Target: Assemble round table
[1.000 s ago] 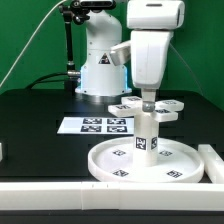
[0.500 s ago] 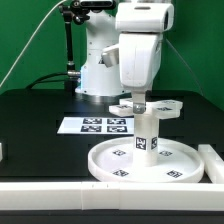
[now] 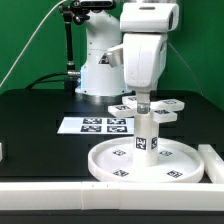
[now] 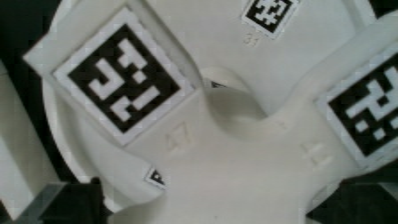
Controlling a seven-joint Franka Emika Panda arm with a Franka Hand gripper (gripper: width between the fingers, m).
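Cross-shaped foot piece [image 3: 148, 107] sits right of centre atop the upright leg [image 3: 145, 132], on the round disc [image 3: 148, 160] at lower right. Gripper [image 3: 143, 98] open directly above. Foot looks rigid, light, slick plastic; best grasped across one arm.

No words anywhere (only coded square tags [image 4: 121, 72] and small embossed numbers).

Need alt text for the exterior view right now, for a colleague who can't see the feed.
A white robot arm's gripper hangs over a cross-shaped foot piece sitting atop a short leg, which stands upright in the centre of a large round disc on a black table. A marker board lies beyond the disc.
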